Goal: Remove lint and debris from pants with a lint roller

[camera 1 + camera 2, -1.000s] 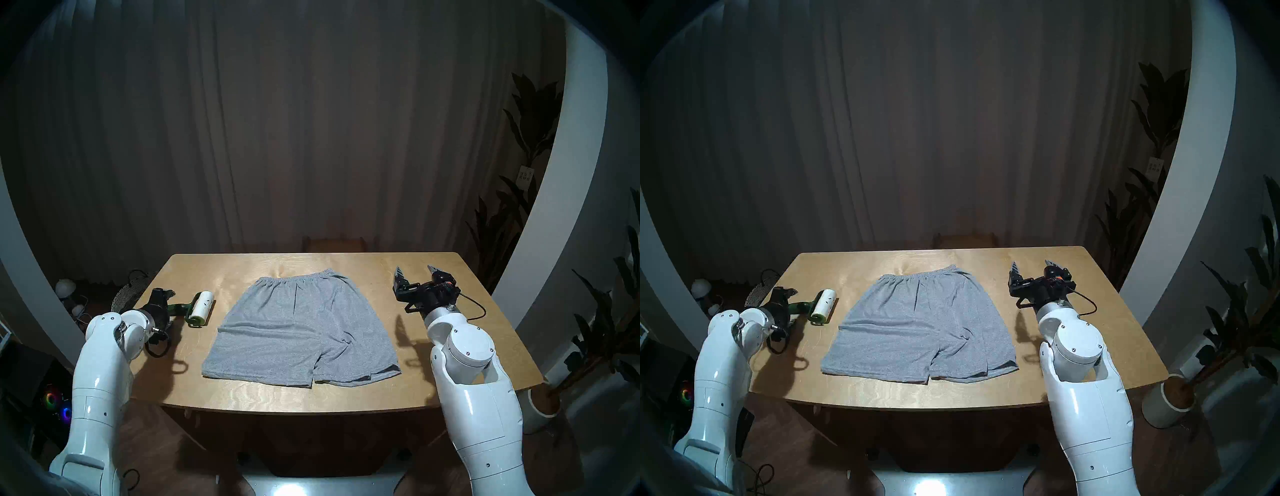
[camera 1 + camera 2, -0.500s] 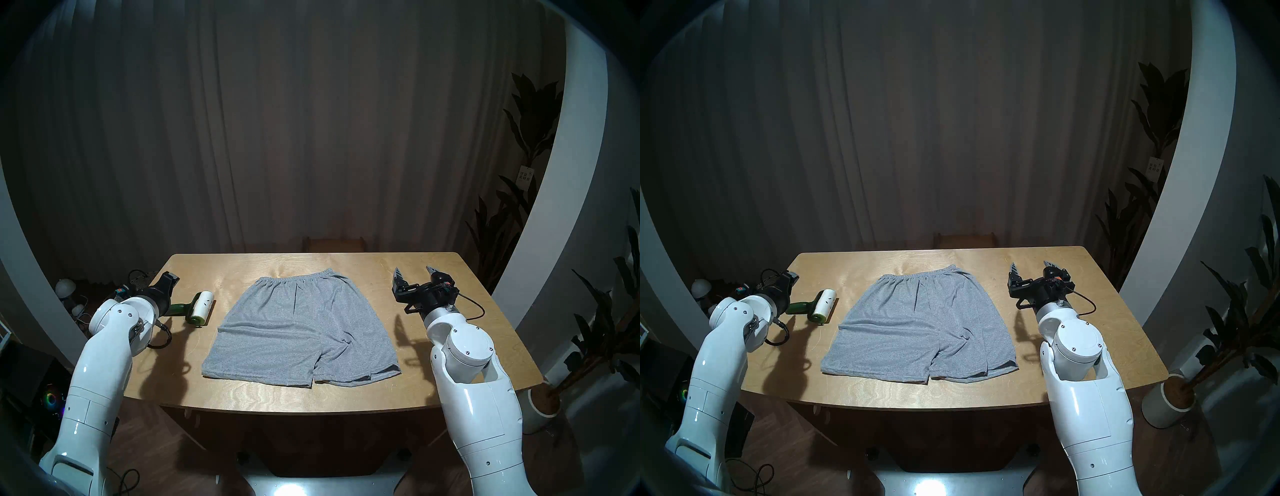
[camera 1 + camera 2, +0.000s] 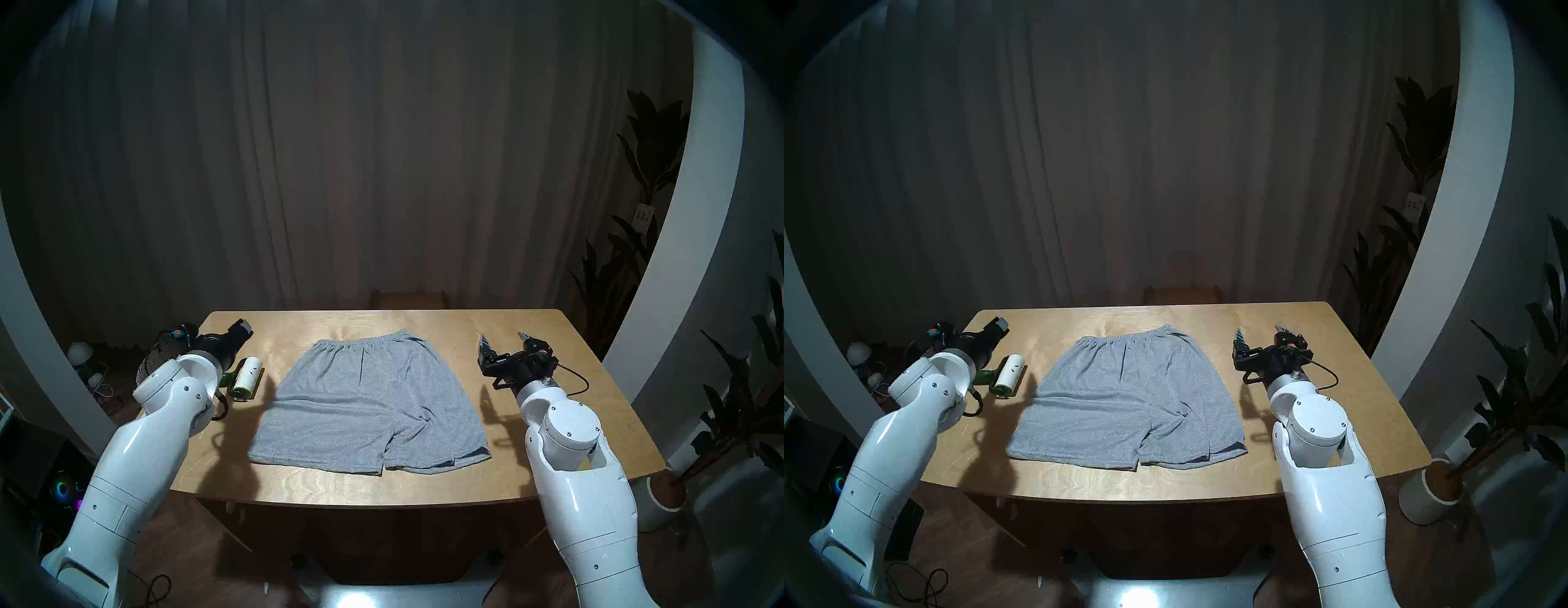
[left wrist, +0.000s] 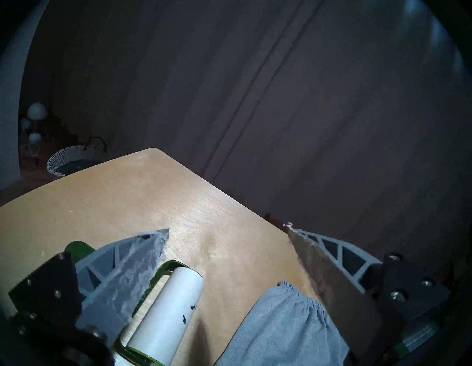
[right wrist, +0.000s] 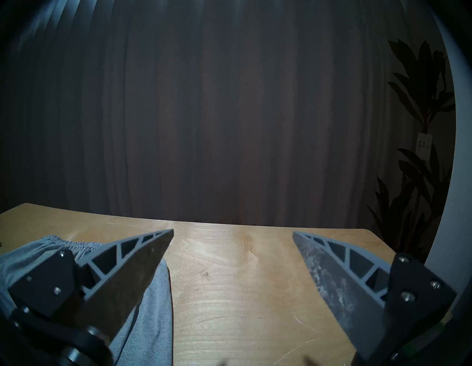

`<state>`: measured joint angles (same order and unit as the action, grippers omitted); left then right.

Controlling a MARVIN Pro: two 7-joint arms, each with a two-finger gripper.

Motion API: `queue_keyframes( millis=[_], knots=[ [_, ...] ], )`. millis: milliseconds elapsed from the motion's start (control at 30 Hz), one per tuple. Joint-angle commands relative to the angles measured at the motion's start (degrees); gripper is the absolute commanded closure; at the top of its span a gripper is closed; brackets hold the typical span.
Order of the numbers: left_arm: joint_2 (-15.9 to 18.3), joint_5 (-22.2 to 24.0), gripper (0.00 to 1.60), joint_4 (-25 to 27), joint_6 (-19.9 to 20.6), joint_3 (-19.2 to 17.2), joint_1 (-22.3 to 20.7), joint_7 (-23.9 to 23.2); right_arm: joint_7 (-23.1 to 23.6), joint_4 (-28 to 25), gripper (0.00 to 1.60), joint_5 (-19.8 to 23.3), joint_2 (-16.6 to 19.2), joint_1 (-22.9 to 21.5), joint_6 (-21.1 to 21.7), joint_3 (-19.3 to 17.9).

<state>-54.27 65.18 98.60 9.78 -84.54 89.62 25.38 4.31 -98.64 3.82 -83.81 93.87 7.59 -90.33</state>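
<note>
While lint roller (image 3: 245, 378) lies on bench (image 3: 424, 484) at nine o'clock of shorts (image 3: 369, 403), both jaws gape empty; step: roller set down, arms clear; next: none judged needed

Both arms (image 3: 140, 446) reach forward, jaws apparently spread wide and empty.

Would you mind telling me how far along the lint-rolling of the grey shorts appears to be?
Looks done: the lint roller lies on the table beside the shorts, with dark specks on its white roll, and no specks are discernible on the cloth from the head views. In hand: nothing; the left tool and right tool are open and empty. Left: apparently nothing, though specks too small to see cannot be ruled out.
</note>
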Motion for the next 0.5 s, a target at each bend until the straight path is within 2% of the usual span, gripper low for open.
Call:
queue_keyframes(
  millis=[0, 200, 233, 367, 467],
  knots=[
    [2.35, -6.96, 0.0, 2.59, -2.28, 3.02, 0.3, -0.73, 0.0, -0.32, 0.0, -0.85, 0.19, -1.23, -0.4, 0.77],
    [4.22, -14.49, 0.0, 3.13, -4.23, 6.58, 0.62, -0.86, 0.45, 0.49, 0.0, -1.53, 0.28, -1.57, -0.38, 1.53],
    [4.22, -14.49, 0.0, 3.13, -4.23, 6.58, 0.62, -0.86, 0.45, 0.49, 0.0, -1.53, 0.28, -1.57, -0.38, 1.53],
    [5.71, -20.73, 0.0, 3.09, -5.96, 8.97, 0.34, -0.71, 0.77, 0.94, 0.0, -2.06, 0.4, -2.0, -0.5, 1.99],
    [6.11, -22.74, 0.0, 3.23, -6.7, 9.65, 0.12, -0.71, 0.86, 1.09, 0.0, -2.19, 0.4, -2.15, -0.54, 2.12]
  ],
)
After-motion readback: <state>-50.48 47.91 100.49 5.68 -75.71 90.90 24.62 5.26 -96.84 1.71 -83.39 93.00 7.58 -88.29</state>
